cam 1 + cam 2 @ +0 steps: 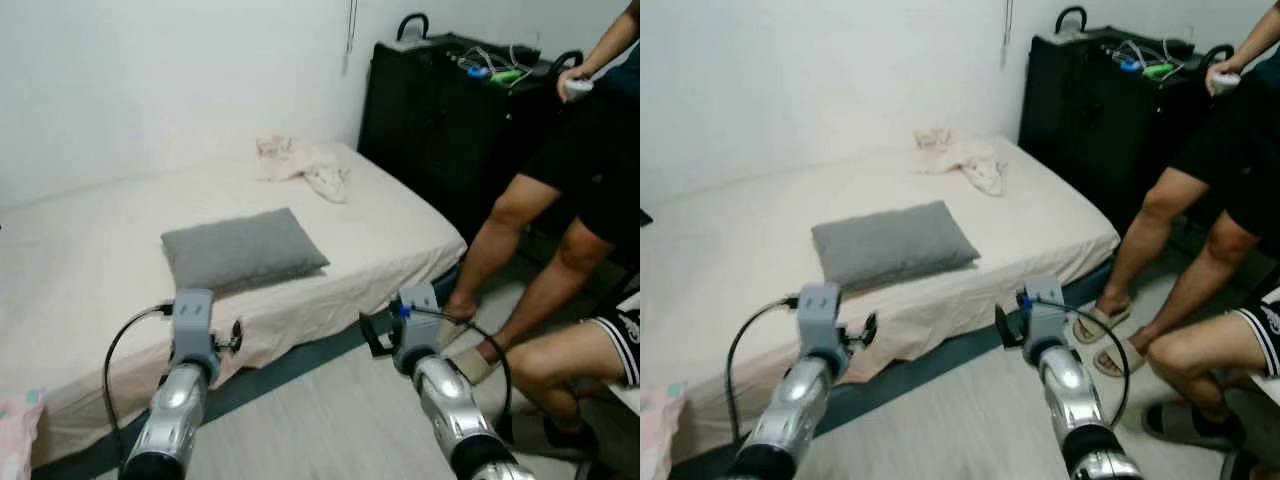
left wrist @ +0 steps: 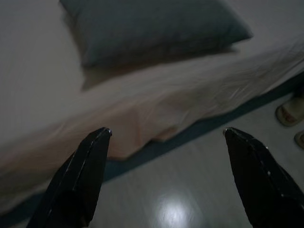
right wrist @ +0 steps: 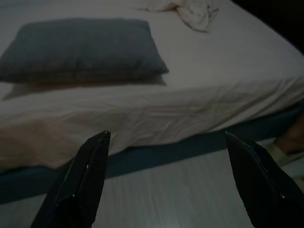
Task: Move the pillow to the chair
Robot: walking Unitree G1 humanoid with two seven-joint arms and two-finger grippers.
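Grey pillow (image 1: 243, 249) lying flat near the front edge of the low bed (image 1: 90, 250), left gripper (image 2: 166, 137) and right gripper (image 3: 166, 140) both spread wide over the floor short of it, crumpled cloth (image 1: 305, 165), perhaps clothing, farther back, a person's legs (image 1: 535, 240) at right.

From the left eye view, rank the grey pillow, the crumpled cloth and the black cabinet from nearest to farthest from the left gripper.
1. Pillow, on the bed's near half, just beyond the left gripper.
2. Cloth, at the bed's far end.
3. Cabinet, past the bed, far right.
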